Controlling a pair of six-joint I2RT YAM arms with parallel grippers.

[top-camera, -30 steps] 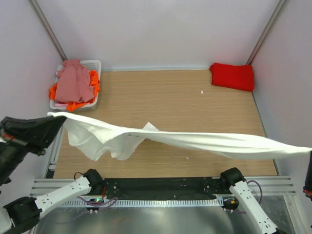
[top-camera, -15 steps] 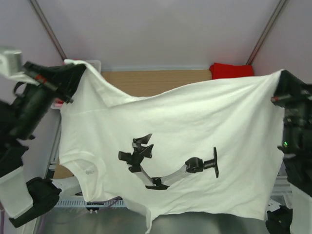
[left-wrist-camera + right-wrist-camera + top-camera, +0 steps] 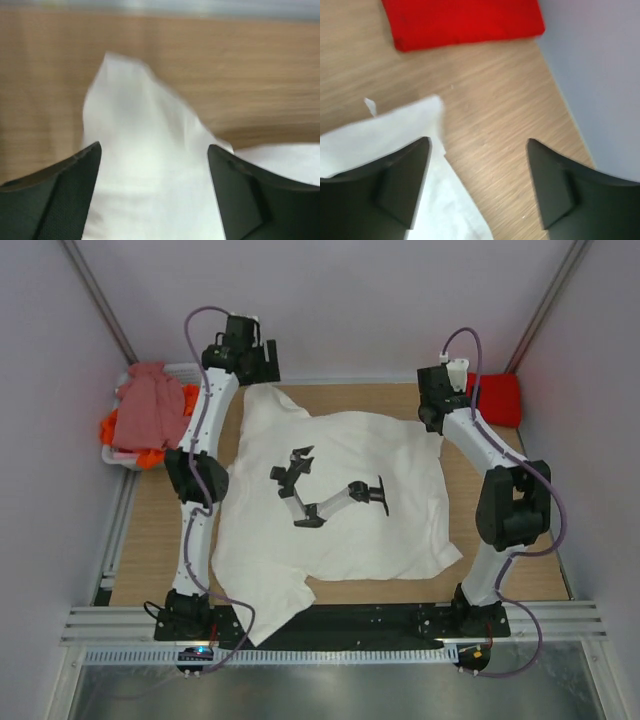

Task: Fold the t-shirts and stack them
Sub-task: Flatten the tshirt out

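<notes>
Orange shirt (image 3: 150, 455) mostly hidden under pink shirt (image 3: 148, 410).

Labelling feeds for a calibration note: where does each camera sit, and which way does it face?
Top external: fixed above, behind the bases, looking down on the table; both arms show, flanking the white t-shirt.
Left wrist: on the left arm, looking down at that shirt between the open left end effector.
Right wrist: on the right arm, past the open right end effector toward the red t-shirt.
Shared: white t-shirt in all three; red one in top and right wrist.

The wooden table (image 3: 340, 400) holds a white t-shirt (image 3: 340, 540), red t-shirt (image 3: 497, 398) and basket (image 3: 178, 369).
</notes>
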